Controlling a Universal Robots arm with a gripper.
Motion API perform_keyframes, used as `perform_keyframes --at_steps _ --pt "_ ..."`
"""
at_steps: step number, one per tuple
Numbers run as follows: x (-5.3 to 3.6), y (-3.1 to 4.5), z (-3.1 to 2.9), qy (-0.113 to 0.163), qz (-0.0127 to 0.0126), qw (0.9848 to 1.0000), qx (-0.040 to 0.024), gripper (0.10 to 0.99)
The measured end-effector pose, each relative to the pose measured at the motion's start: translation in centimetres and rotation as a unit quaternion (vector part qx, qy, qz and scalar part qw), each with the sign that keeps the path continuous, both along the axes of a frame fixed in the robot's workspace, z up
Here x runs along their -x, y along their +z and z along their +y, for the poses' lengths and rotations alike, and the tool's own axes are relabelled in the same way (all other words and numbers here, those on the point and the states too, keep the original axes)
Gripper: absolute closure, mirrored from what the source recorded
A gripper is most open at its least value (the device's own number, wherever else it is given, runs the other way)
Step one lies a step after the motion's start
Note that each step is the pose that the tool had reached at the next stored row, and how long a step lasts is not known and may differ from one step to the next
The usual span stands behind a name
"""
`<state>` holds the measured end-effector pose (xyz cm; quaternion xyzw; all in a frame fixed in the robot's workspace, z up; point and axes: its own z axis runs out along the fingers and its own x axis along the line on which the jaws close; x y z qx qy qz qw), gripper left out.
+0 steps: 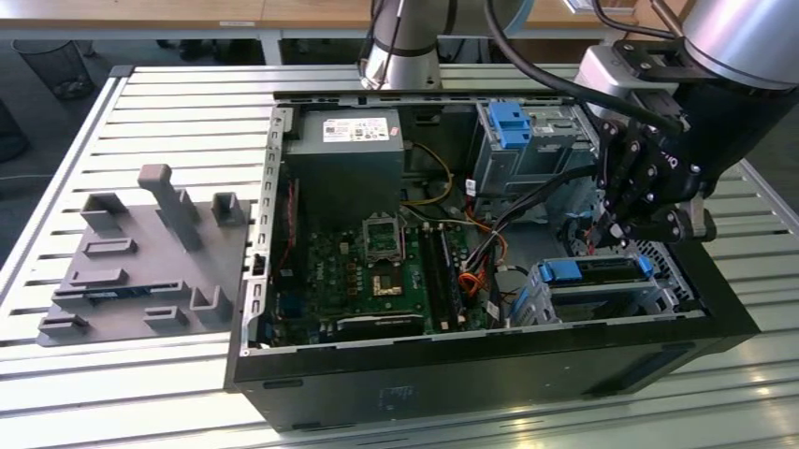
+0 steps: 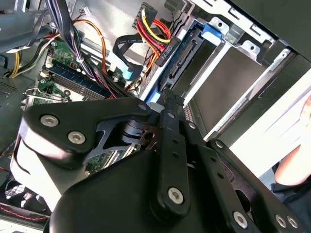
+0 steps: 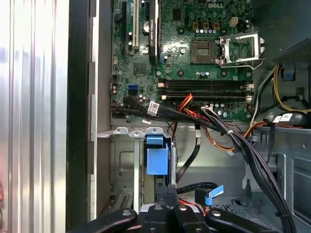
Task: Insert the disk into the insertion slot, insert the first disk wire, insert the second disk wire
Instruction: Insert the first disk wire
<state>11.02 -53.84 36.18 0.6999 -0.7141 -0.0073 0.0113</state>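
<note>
One disk [image 1: 597, 270] is seated in the insertion slot [image 1: 549, 304], just below the tool [image 1: 608, 236]. The tool is clenched; nothing is seen between its fingers [image 3: 161, 196]. The disk's connector edge is faced up, out of the slot.

In the exterior view a computer case [image 1: 500, 374] lies on the tabletop [image 1: 163, 94], with a fixture block [image 1: 138, 271] at its 9 o'clock. Inside, the power supply [image 1: 343, 159] is at the motherboard's [image 1: 362, 271] 12 o'clock, the disk [image 1: 600, 271] sits in the insertion slot [image 1: 600, 301] at 4 o'clock, and the hand [image 1: 615, 238] is just above it
</note>
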Motion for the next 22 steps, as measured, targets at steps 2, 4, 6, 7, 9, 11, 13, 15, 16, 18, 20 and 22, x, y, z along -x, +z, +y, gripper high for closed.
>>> perform_keyframes --at_steps 2,4,6,7,9,11,13,15,16,18,20,22 --pt "-0.09 0.0 0.1 0.0 0.0 1.0 0.0001 0.98" --pt "-0.23 0.0 0.22 0.0 0.0 1.0 0.0001 0.98" --pt "-0.42 -0.01 0.31 0.0 0.0 1.0 0.0 0.98" --pt "-0.57 -0.02 0.34 0.0 0.0 1.0 0.0001 0.98" --pt "-0.87 -0.02 0.4 0.0 0.0002 1.0 0.0002 0.98" --pt "-1.1 -0.06 0.47 0.0 0.0001 1.0 0.0 0.98" --pt "-1.28 -0.06 0.59 0.0 0.0002 1.0 0.0001 0.98" --pt "-1.47 -0.07 0.73 -0.004 0.0002 1.0 0.0001 0.98" --pt "-1.54 -0.09 0.78 -0.007 0.0001 1.0 0.0001 0.98" --pt "-1.64 -0.11 0.87 -0.013 0.0002 0.9999 0.0 0.98" --pt "-1.74 -0.12 0.96 -0.02 0.0002 0.9998 0.0001 0.98" --pt "-1.86 -0.13 1.09 -0.025 0.0002 0.9997 0.0001 0.98"
